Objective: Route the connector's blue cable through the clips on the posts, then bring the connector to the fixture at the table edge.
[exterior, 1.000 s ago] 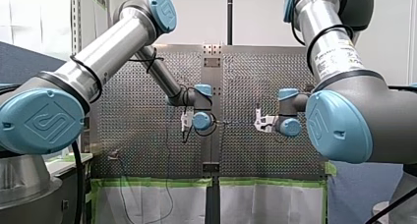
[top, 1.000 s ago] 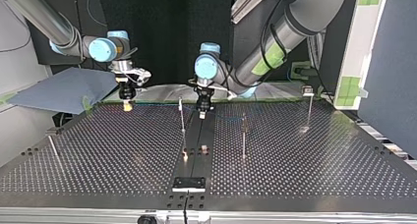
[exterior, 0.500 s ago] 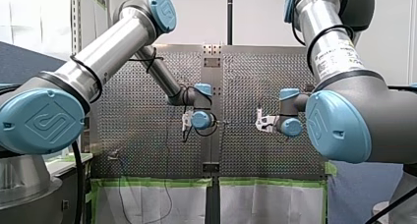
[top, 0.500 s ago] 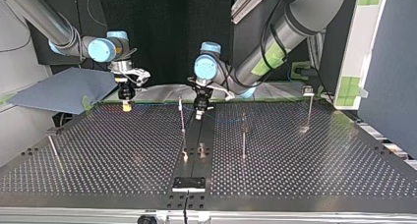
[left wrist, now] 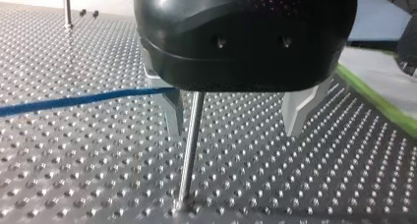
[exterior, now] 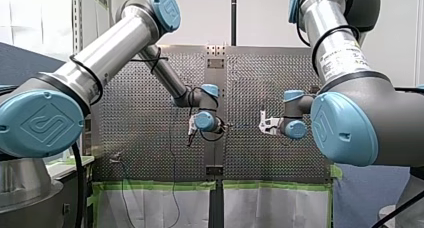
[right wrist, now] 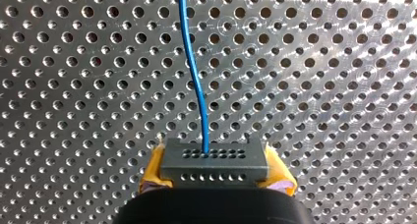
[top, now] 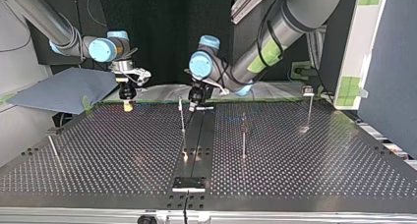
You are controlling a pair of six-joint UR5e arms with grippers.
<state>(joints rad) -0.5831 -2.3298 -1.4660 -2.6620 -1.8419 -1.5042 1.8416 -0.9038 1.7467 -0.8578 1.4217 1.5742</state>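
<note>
Between the wide fingers of my left gripper (left wrist: 235,131) stands a post (left wrist: 189,150); I'd hook the blue cable (left wrist: 74,101) there slowly. My right gripper (right wrist: 216,180) clamps the connector (right wrist: 215,160).

connector (right wrist: 215,164) in my right gripper (right wrist: 215,171)

Top view: my right tool (top: 127,106) over the table's (top: 305,175) far left. My left tool (top: 193,107) at far middle, around a post (top: 182,117). Fixture (top: 188,183) at near edge, middle. Left wrist view: cable (left wrist: 74,102) reaches one finger from the side. Connector (right wrist: 214,165) sits between my right tool's pads, cable running ahead.
</note>
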